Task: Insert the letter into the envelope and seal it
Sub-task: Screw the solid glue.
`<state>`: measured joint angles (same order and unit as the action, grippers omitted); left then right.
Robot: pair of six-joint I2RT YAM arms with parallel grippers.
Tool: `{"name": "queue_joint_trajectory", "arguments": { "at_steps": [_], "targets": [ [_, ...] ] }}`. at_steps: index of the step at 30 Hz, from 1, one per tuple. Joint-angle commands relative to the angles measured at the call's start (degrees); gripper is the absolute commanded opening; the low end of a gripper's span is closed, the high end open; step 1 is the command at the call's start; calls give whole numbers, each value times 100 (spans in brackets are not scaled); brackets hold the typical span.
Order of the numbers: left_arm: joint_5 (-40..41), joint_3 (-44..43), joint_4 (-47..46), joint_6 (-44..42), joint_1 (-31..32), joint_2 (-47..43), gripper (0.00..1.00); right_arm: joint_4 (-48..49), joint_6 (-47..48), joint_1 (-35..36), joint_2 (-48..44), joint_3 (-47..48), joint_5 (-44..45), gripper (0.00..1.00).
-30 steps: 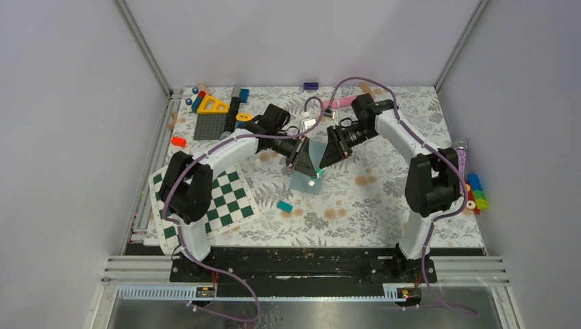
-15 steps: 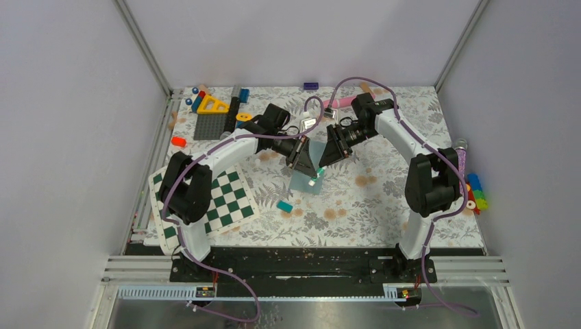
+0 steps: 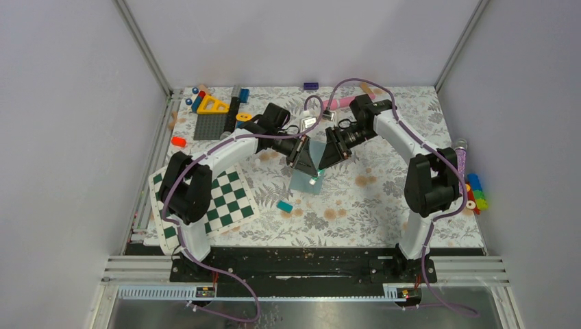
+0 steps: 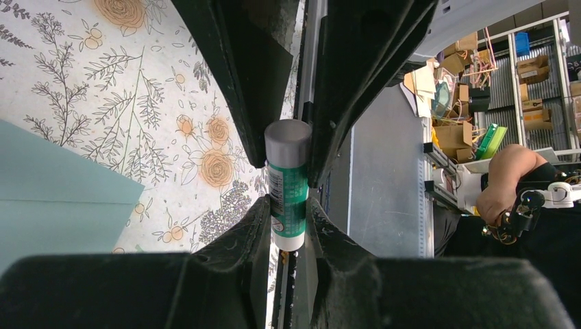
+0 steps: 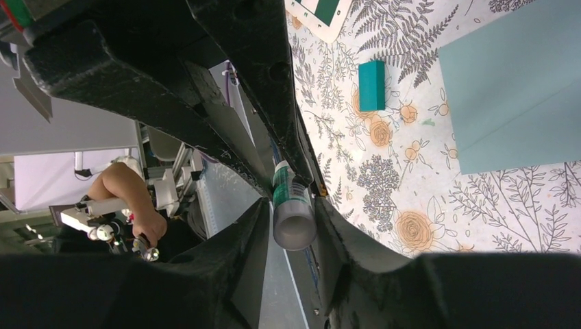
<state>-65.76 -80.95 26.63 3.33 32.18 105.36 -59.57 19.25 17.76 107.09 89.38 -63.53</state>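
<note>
We see L gripper (image 4: 288,205) clenched on a glue stick (image 4: 286,179), held above desk (image 3: 384,205) centre. R gripper (image 5: 293,212) straddles its grey cap (image 5: 294,229); can't tell if it's clamped. Envelope (image 3: 305,181) lies flat on the desk under both, extending to their near side.

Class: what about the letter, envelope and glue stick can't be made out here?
Letter: in no view; maybe inside the envelope.
Part of envelope: top view, covered by left gripper and right gripper.
Glue stick label: left wrist view, too small to read.
</note>
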Motion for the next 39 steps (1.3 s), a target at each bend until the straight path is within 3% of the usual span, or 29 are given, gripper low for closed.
{"name": "queue_joint_trajectory", "arguments": {
  "at_steps": [1, 8, 13, 15, 17, 20, 21, 26, 31, 34, 36, 39],
  "targets": [
    [-9, 26, -257, 0, -2, -276, 0, -187, 158, 70, 38, 68, -82, 34],
    [60, 44, -272, -6, -19, -299, 0, -740, 535, 104, 231, 287, -185, 30],
    [99, 65, -297, 9, -35, -313, 1, -999, 719, 132, 292, 396, -227, 15],
    [147, 102, -352, 52, -57, -344, 19, -1051, 755, 131, 301, 455, -211, 14],
    [177, 139, -386, 71, -107, -385, 45, -1046, 737, 131, 257, 497, -158, 14],
    [315, 185, -387, 65, -300, -515, 93, -1037, 695, 118, 186, 556, -52, 15],
    [349, 203, -391, 63, -393, -569, 98, -1027, 676, 110, 167, 568, -28, 15],
    [1007, 193, -176, -112, -968, -873, 99, -773, 321, 4, -11, 609, 202, 16],
    [4132, -77, 561, -858, -1131, -911, 99, -13, -402, -143, -469, 493, 769, 16],
    [4895, -62, 625, -1191, -1151, -864, 98, 391, -658, -174, -846, 353, 1203, 17],
    [5242, -159, 820, -1321, -1144, -679, 93, 559, -781, -207, -1003, 263, 1329, 17],
    [5676, -317, 1155, -1351, -1146, -315, 78, 732, -911, -237, -1168, 176, 1386, 17]
  ]
}}
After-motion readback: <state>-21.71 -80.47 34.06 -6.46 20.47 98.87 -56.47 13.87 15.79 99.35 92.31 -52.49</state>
